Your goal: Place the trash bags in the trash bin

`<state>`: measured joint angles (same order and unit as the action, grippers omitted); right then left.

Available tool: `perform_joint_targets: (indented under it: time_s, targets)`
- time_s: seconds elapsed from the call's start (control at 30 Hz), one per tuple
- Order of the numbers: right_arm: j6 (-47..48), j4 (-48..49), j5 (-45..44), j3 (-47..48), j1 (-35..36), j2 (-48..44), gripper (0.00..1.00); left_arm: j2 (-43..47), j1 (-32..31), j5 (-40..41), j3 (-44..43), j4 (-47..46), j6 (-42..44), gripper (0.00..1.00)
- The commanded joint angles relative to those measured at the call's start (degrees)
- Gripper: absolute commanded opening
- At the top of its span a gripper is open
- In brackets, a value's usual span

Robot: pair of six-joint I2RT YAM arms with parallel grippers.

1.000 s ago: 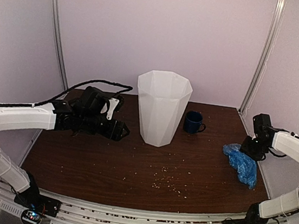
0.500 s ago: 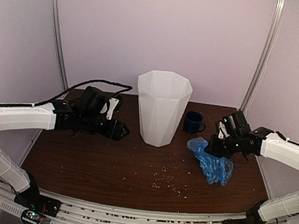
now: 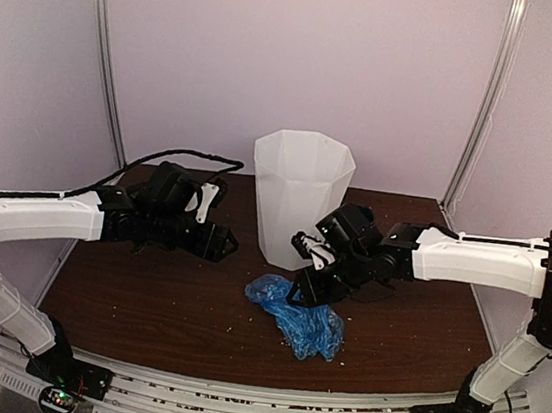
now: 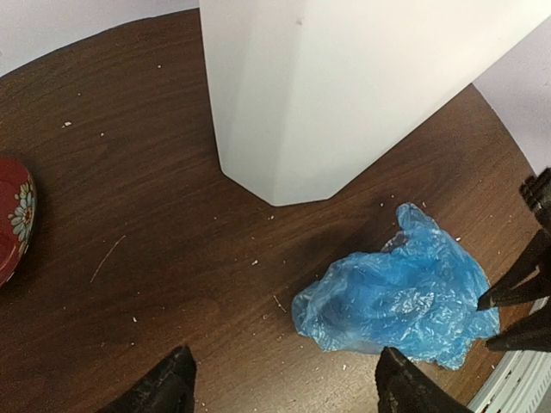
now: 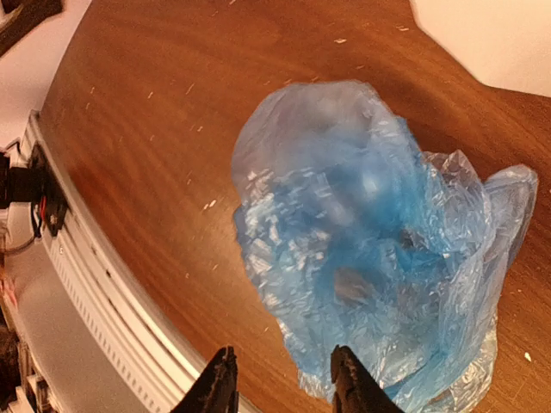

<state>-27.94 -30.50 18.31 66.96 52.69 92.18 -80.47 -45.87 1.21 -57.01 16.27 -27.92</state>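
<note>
Jaws of our right gripper (image 5: 284, 366) are parted at the edge of the trash bag (image 3: 299, 316), slumped on the table (image 3: 144, 296) before the trash bin (image 3: 300, 194), we reckon to hoist it in; left gripper (image 4: 284, 391) spread, empty

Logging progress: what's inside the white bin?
Past the rim of the trash bin, only white inner wall shows; its floor is hidden. The trash bag lies outside on the table.
</note>
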Motion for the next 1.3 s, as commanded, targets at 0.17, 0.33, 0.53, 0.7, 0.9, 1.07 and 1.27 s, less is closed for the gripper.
perform_joint_targets:
  time_s: [0.17,0.33,0.53,0.7,0.9,1.07,1.27]
  targets:
    - [2.2,-3.0,3.0,2.3,-2.8,-7.3,0.44,2.8,-0.4,-5.2,3.2,-0.4,1.0,0.75]
    - [0.4,-1.8,-3.7,-4.6,-7.0,-11.6,0.43,3.4,-0.4,-11.2,3.9,-1.6,4.1,0.74]
    - [-1.7,-2.7,-9.5,-10.2,-14.2,-9.7,0.41,2.9,-0.9,-16.0,2.3,-4.9,7.1,0.69]
    - [0.7,0.0,-4.1,-11.9,-15.4,-5.9,0.45,-0.7,-3.4,-15.9,-0.9,-4.9,9.7,0.68]
    - [2.0,4.2,2.4,-13.0,-15.4,-3.0,0.53,-5.0,-6.8,-14.6,-3.9,-5.2,11.5,0.69]
    - [1.3,7.0,7.8,-12.9,-15.3,0.0,0.55,-8.9,-8.6,-13.6,-6.6,-5.1,13.0,0.69]
    - [3.0,6.4,9.8,-10.6,-12.8,3.3,0.55,-8.2,-8.8,-12.0,-7.1,-4.8,10.6,0.69]
